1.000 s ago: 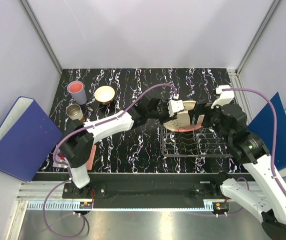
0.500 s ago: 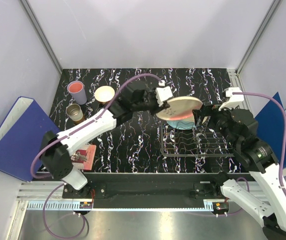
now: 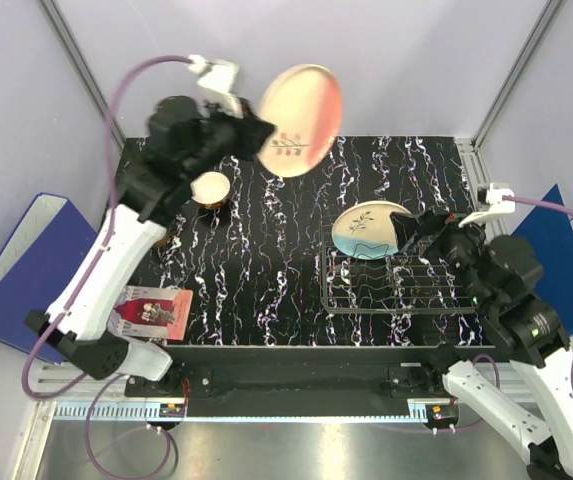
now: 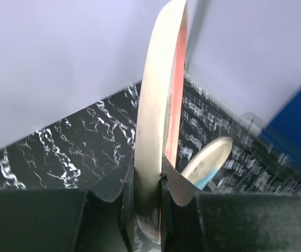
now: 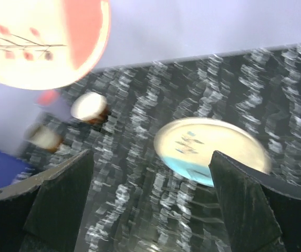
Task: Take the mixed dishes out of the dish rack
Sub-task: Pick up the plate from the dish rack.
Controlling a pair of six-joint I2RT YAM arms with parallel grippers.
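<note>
Pink-and-cream plate [image 3: 301, 120], round with a dark sprig mark, hangs high over the far middle of the tabletop [image 3: 266, 250], its rim clamped in the left tool [image 4: 147, 197]. The blue-and-cream plate [image 3: 368, 232] leans at the far left corner of the dish rack [image 3: 396, 290]. The right tool [image 5: 151, 155], just beside it, gapes wide and empty.

No legible words, nos. or brand marks in any view. Some print on red card [image 3: 152, 308], too small to read. On pink plate [image 3: 299, 120] & blue plate [image 3: 366, 232]: dark sprig drawings only, no lettering.
</note>
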